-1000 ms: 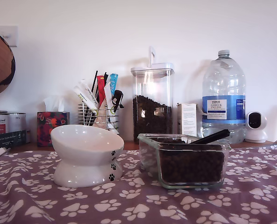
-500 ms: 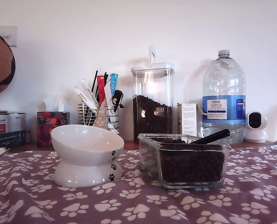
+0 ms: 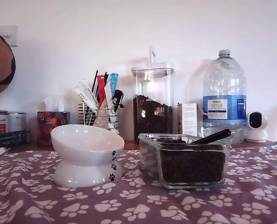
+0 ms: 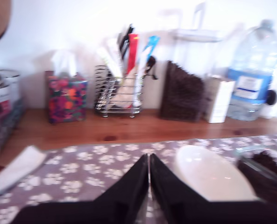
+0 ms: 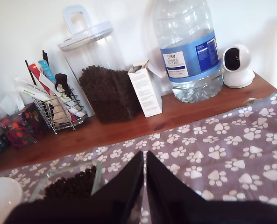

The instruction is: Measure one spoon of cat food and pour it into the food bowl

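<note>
A purple cloth (image 3: 143,207) printed with white paw marks covers the near surface, with a wooden shelf (image 5: 185,114) behind it against a pale wall.

My first gripper (image 4: 149,175) has its two black fingers pressed together with nothing between them, poised above the cloth, with the one food bowl (image 4: 213,175) just beyond its tips. My second gripper (image 5: 145,175) is likewise closed and empty, pointing over the cloth toward the shelf, with the single glass dish (image 5: 70,182) close to its fingers. Neither arm shows in the exterior view.

Counted: one white food bowl (image 3: 87,156) with black paw prints visible on its side, one glass dish (image 3: 187,158) filled with cat food (image 3: 192,165), and one spoon (image 3: 212,136), whose black handle slants up out of the dish toward the exterior view's right; its cup is hidden. The bowl stands at the exterior view's left, just beside the dish but apart from it.

Behind stand one tall clear canister (image 3: 152,102) of kibble, one large water bottle (image 3: 223,98), one small white box (image 3: 188,119), one wire rack of sachets (image 3: 100,105), one tissue box (image 3: 52,126) and one white camera (image 3: 256,126).

The first wrist view shows a white napkin (image 4: 14,170) on the cloth. The second wrist view looks down on the kibble's surface in the dish.
</note>
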`<state>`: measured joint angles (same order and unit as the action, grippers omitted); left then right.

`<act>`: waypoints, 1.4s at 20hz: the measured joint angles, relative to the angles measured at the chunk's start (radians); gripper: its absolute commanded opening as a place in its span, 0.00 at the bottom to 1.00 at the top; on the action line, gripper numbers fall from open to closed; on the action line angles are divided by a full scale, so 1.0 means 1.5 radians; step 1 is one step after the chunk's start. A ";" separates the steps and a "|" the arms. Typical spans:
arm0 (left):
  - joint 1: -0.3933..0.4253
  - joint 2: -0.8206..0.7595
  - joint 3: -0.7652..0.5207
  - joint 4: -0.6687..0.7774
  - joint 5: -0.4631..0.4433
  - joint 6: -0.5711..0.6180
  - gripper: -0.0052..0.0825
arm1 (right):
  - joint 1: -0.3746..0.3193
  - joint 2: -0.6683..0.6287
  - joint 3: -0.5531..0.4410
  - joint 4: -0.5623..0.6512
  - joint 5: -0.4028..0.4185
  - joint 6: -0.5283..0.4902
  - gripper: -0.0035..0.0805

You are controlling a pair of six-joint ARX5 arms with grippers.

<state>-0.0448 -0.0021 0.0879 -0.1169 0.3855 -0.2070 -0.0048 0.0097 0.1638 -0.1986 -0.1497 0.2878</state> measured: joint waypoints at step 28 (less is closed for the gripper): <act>-0.267 0.317 0.134 0.019 0.039 0.018 0.04 | 0.296 0.628 0.294 -0.042 -0.150 -0.016 0.24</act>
<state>-0.4446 0.4740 0.2882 -0.0883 0.4442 -0.1802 0.4397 0.9516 0.6052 -0.2619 -0.3752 0.2642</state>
